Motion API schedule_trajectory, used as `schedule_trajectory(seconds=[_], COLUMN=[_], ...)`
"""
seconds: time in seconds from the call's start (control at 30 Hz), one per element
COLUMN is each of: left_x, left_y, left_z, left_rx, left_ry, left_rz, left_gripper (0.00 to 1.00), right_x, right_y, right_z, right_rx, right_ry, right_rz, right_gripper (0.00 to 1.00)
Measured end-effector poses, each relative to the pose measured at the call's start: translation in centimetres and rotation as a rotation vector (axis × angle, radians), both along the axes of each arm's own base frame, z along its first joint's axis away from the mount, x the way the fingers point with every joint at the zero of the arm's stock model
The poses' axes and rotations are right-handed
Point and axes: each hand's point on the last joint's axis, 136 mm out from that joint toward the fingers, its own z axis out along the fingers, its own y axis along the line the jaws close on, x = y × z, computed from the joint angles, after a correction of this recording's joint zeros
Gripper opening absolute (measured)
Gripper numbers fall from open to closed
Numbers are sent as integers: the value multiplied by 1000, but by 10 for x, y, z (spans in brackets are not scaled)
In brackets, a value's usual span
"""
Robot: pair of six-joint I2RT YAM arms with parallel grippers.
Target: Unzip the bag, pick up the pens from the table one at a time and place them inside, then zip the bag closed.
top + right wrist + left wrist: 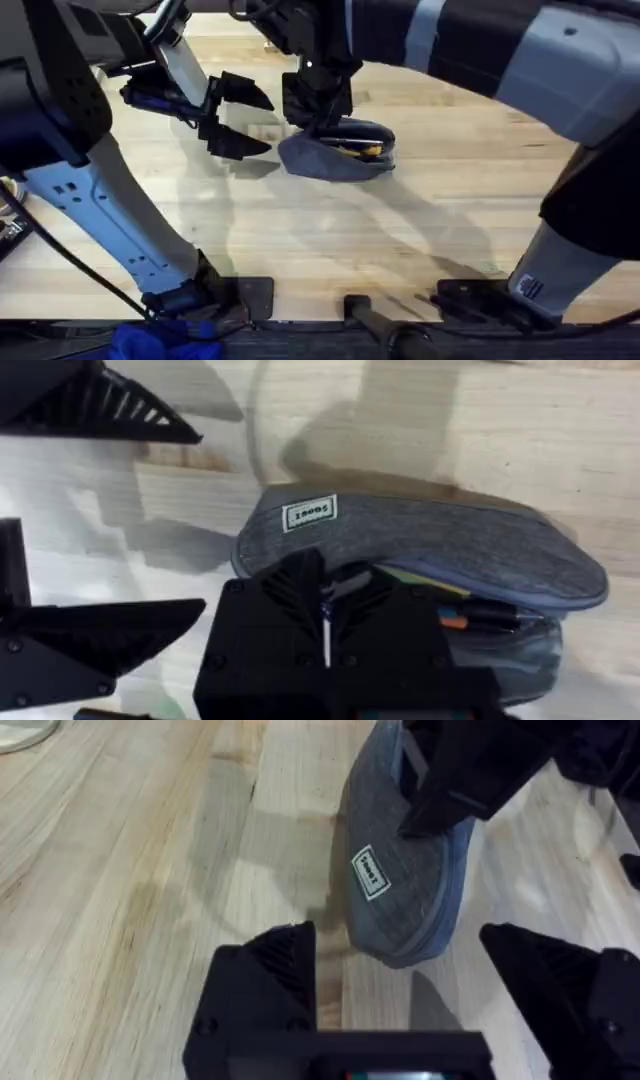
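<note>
Left gripper (240, 118) spread wide beside bag (335, 150), right wrist view shows right gripper (325, 615) pinching zipper.

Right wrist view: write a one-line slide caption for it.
Right end effector at the zipper of the grey bag, pens inside; open left end effector beside it.

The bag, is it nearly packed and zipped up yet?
Nearly. The bag lies on the table with its zipper partly open, and colourful pens show inside, so packing looks mostly done. The right gripper is down at the bag's opening, apparently working the zipper. The left gripper waits beside it, jaws open. Closing the zip is left.
</note>
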Motion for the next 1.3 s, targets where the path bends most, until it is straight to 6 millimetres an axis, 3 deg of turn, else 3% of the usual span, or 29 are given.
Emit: schedule_trajectory(seconds=[0.37,1.3], left_x=[0,0], left_y=[0,0], left_z=[0,0], left_rx=[0,0], left_ry=[0,0], left_rz=[0,0], left_gripper=[993,957], right_x=[-3,-5], right_y=[-1,-3], right_z=[20,21], right_rx=[-12,-24], right_ry=[1,7], right_rz=[46,65], right_gripper=[32,31])
